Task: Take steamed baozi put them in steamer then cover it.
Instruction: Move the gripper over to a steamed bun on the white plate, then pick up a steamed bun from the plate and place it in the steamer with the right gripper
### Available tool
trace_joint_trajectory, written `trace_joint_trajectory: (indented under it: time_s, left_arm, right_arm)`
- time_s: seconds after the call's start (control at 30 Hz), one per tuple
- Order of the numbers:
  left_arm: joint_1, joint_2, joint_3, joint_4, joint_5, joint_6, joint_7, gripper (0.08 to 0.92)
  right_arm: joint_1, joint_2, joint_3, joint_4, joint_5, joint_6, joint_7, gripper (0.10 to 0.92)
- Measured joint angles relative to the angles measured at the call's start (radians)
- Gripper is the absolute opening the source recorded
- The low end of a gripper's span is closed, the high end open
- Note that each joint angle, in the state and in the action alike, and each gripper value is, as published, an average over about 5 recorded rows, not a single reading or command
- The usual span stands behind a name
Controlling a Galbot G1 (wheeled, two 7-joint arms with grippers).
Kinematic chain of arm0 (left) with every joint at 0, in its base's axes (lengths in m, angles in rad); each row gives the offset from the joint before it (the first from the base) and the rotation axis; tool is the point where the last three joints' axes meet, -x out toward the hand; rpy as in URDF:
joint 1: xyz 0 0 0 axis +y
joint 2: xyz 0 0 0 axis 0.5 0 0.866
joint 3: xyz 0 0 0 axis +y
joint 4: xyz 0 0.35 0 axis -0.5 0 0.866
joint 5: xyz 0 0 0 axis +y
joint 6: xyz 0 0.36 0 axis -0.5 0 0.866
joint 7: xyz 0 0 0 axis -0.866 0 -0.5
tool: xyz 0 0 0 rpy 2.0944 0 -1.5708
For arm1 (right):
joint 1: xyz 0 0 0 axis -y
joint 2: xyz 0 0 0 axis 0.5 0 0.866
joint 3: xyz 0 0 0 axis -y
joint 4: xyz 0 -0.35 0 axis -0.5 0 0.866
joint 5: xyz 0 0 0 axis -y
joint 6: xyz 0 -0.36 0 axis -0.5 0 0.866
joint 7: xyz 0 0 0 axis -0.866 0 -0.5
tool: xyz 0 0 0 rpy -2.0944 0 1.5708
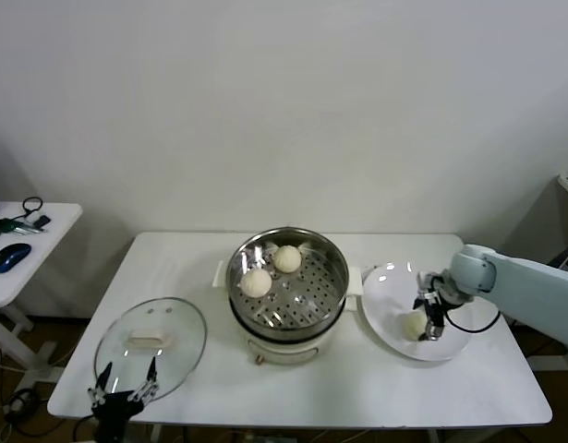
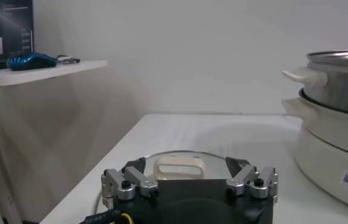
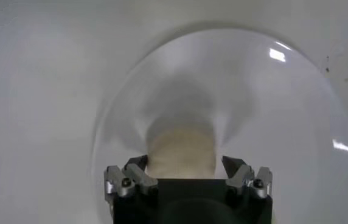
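The right gripper (image 1: pixel 428 329), fingers apart, straddles a baozi (image 3: pixel 180 153) on the plate (image 1: pixel 392 286) near the table's right edge. Next it must close, lift and carry it to the steamer (image 1: pixel 287 293). The left gripper (image 1: pixel 123 388) waits open at the front-left edge by the cover (image 1: pixel 151 346).

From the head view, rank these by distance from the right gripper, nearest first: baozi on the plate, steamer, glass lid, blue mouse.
1. Baozi on the plate, right beside the right gripper.
2. Steamer, table centre.
3. Glass lid, table's left end, near the left gripper.
4. Blue mouse, side table, far left.
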Motion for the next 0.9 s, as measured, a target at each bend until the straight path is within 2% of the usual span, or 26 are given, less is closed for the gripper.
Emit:
trace_joint_trajectory:
  time_s: [0.57, 0.9]
  left_arm:
    - [-0.001, -0.003, 0.005, 0.001, 0.005, -0.001, -0.004, 0.823]
    - [0.011, 0.000, 0.006, -0.003, 0.016, -0.001, -0.003, 0.823]
  right_arm:
    - [0.086, 0.033, -0.032, -0.025, -0.059, 0.064, -0.081, 0.689]
    - [0.374, 0.119, -0.142, -0.013, -0.047, 0.270, -0.177, 0.687]
